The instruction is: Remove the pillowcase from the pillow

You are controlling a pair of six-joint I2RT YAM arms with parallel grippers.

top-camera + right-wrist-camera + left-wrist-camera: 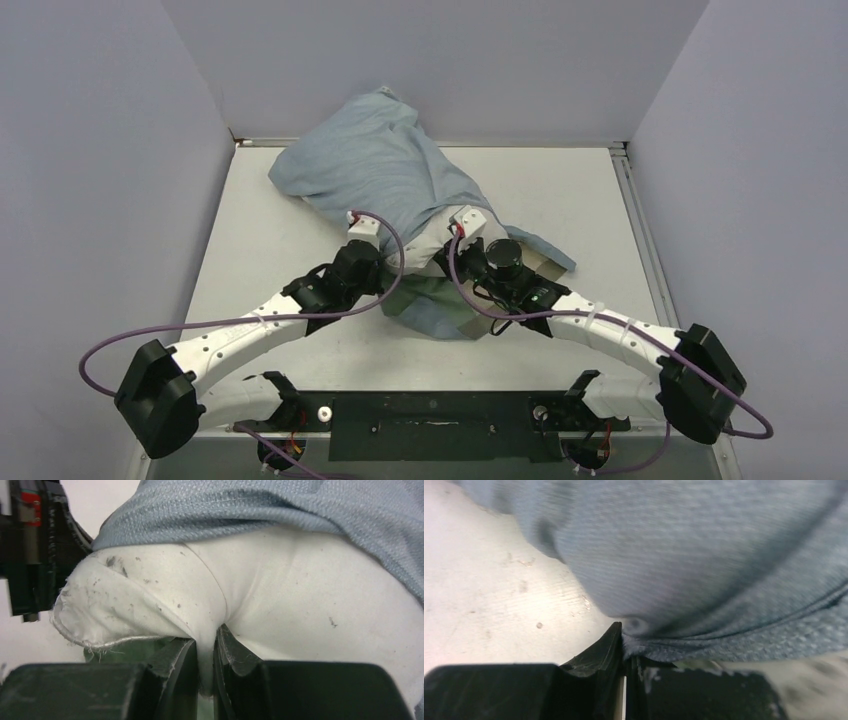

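Left hand (624,642): is clenching on the pillowcase (378,170) hem at its near end.
Sack's long axis: is running from both hands away toward the table's (260,250) far-left corner.
Right hand (206,642): is pinching the pillow's (280,595) bared white corner, just beside.

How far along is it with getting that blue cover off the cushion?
Early days. Done: one smudged corner of the plump off-white pillow pokes out of the limp dusty-blue cloth pillowcase. In hand: the right gripper pinches that white fabric, and the left gripper is shut on the blue cloth. Left: the cover wraps most of the pillow and has to be pulled off.
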